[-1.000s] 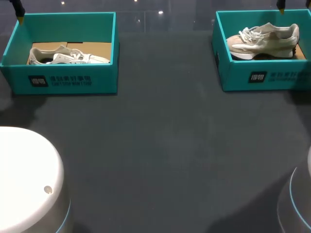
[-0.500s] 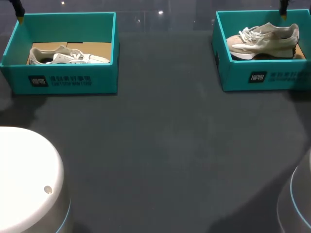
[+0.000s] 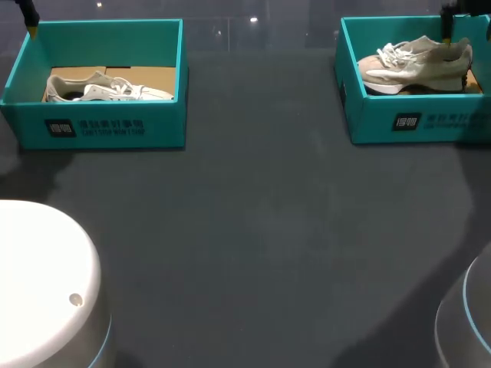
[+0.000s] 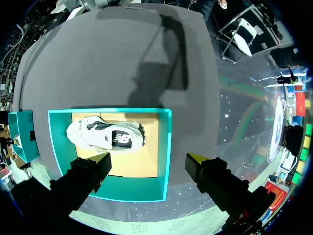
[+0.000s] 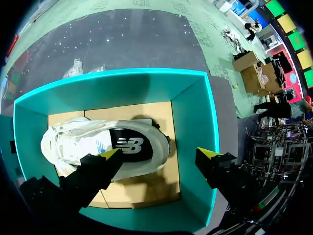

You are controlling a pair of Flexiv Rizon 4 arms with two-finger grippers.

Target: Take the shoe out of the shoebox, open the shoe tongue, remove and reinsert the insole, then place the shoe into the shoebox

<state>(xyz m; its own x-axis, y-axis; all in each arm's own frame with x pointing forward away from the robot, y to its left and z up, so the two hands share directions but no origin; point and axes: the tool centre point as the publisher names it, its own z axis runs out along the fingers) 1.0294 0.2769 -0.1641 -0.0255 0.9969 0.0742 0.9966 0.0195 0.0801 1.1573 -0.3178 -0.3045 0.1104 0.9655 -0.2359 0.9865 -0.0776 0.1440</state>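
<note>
Two teal shoeboxes stand at the table's far side. The left box (image 3: 115, 126) holds a white shoe (image 3: 107, 88) standing upright. The right box (image 3: 383, 123) holds a beige shoe (image 3: 418, 63). My left gripper (image 3: 31, 27) hangs above the left box's far left corner; in its wrist view it (image 4: 149, 159) is open, high over the box (image 4: 166, 147) and the shoe (image 4: 105, 137). My right gripper (image 3: 447, 29) is over the beige shoe's heel end; in its wrist view it (image 5: 159, 154) stands open just above the shoe (image 5: 98, 142) inside the box (image 5: 190, 112), with nothing between its fingers.
The dark grey table (image 3: 253, 230) stretches between and in front of the boxes. My arms' white bases sit at the near left (image 3: 38, 284) and near right (image 3: 468, 322). The other shoebox (image 4: 22, 134) shows beside the left gripper's box.
My right gripper has come down from the box's far rim towards the beige shoe's heel end. The left gripper and both shoes have stayed where they were.
</note>
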